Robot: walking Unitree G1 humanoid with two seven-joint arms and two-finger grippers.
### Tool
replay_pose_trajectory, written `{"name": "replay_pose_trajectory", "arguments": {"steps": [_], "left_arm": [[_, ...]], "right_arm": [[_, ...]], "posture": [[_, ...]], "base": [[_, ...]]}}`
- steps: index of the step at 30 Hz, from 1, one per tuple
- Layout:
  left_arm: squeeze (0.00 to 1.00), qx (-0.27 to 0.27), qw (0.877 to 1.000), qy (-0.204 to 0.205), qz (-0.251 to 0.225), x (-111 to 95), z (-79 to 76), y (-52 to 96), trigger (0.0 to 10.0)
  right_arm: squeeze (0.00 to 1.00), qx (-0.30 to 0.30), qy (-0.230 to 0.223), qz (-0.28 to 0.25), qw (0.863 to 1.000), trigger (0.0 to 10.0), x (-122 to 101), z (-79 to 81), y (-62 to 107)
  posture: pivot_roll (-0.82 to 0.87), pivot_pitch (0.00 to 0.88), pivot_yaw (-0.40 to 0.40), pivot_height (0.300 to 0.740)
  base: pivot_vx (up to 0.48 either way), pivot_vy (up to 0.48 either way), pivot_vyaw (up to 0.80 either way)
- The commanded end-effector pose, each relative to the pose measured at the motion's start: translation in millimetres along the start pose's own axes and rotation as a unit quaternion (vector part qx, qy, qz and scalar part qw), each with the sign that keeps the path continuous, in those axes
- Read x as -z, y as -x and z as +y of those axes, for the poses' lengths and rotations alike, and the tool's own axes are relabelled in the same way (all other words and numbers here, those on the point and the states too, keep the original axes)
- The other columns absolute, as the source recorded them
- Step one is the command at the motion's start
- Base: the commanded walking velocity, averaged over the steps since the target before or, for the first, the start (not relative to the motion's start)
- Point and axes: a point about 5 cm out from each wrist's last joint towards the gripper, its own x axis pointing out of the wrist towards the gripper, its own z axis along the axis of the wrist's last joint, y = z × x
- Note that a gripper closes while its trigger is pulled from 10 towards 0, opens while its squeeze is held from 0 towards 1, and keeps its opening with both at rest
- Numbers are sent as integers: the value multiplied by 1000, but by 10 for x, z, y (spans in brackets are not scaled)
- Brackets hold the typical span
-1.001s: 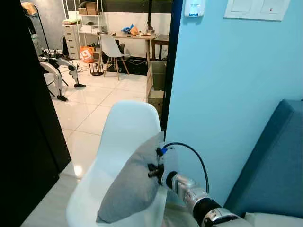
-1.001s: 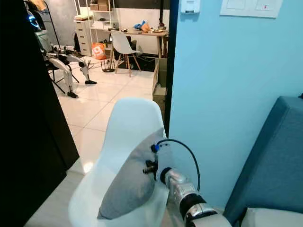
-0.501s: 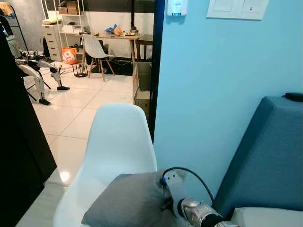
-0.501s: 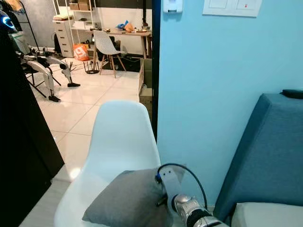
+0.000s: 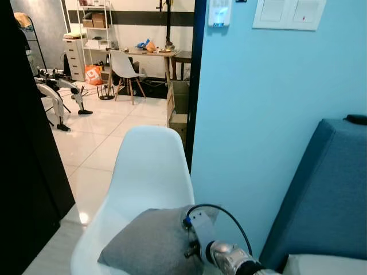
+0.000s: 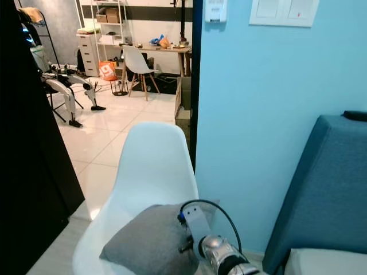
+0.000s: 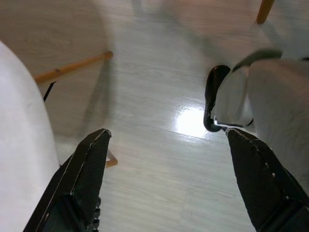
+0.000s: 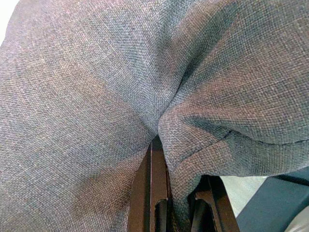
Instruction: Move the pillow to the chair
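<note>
The right tool is clamped on a pinched fold of the grey pillow, which lies flat on the seat of the white chair beside the blue wall, while the left tool hangs spread above the floor.

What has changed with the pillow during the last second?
The right gripper has lowered the grey pillow from being held tilted on edge over the seat of the white chair to lying flat on it. It stays shut on the pillow's edge. The left gripper hangs open.
</note>
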Motion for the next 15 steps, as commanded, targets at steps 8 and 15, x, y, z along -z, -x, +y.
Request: {"name": "replay_pose_trajectory", "arguments": {"steps": [8, 15], "left_arm": [[0, -4, 1000, 17, 1, 43, 13, 7, 10000], [0, -23, 999, 21, -8, 7, 74, 3, 10000]], "right_arm": [[0, 34, 25, -11, 999, 10000, -129, -121, 23], [0, 42, 21, -13, 999, 10000, -139, -201, 45]], "posture": [[43, 20, -50, 606], [45, 27, -48, 576]], "base": [[0, 0, 0], [0, 0, 0]]}}
